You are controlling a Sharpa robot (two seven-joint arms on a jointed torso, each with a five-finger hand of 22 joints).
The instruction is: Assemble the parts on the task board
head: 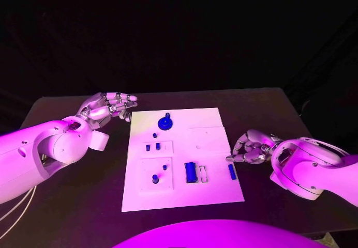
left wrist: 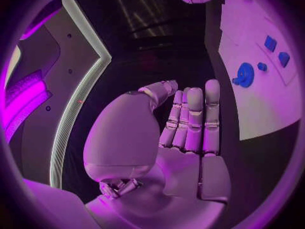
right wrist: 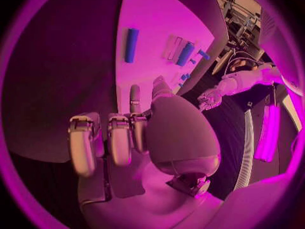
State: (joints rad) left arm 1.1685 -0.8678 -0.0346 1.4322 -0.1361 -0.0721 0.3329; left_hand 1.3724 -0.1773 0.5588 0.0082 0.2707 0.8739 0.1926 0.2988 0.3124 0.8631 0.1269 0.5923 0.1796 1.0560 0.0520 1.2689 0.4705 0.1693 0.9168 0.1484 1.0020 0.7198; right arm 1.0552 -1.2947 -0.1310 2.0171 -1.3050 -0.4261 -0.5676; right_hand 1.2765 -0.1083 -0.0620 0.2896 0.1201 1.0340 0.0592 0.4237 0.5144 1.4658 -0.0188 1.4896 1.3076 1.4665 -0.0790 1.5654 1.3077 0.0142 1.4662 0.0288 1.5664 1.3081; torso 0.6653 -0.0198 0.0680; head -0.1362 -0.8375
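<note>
While both hands hover empty, task board unlettered

Place: robotics lab / test cell, you're at a bench rig.
Table: plain black top, dark backdrop behind, no household stuff.
Task board: white plate w/ cut-out slots, small blue parts laid out like a test fixture.
Background: metal equipment frame w/ cables past table edge; lit strip along a panel.
</note>
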